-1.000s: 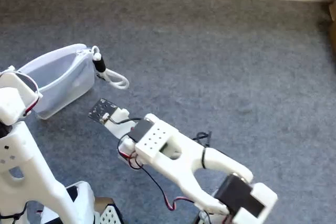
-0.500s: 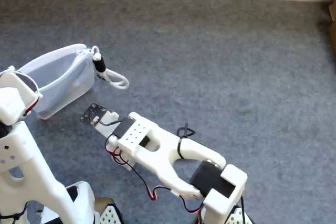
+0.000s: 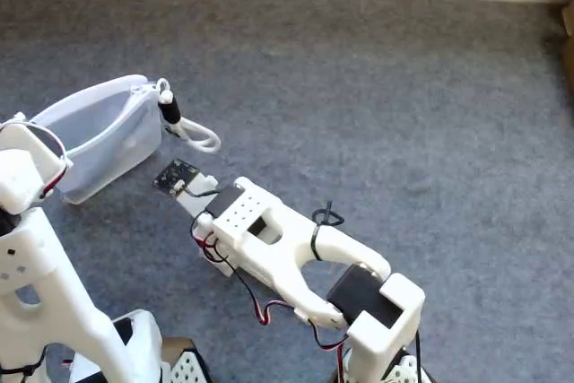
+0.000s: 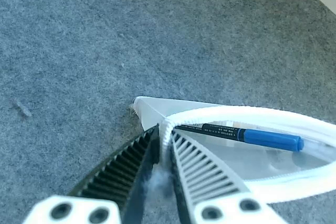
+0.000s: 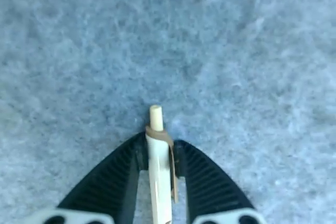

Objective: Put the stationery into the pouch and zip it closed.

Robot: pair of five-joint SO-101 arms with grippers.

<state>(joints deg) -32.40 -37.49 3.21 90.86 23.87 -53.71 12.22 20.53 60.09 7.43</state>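
High view: grey carpet [image 3: 404,96], with a translucent pouch [image 3: 103,132] lying open beside the left arm [image 3: 31,248]; the right arm [image 3: 296,257] stretches low, just short of the pouch. Left gripper [image 4: 163,135] pinched tight on the pouch's zipper rim, a blue-capped pen [image 4: 247,136] lying inside. Right gripper [image 5: 157,141] clamped on a cream pen [image 5: 159,182], tip poking past the fingers

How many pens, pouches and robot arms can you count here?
Pens: 2, blue pen and cream pen
Pouch: 1
Robot arms: 2, left arm and right arm
Total: 5
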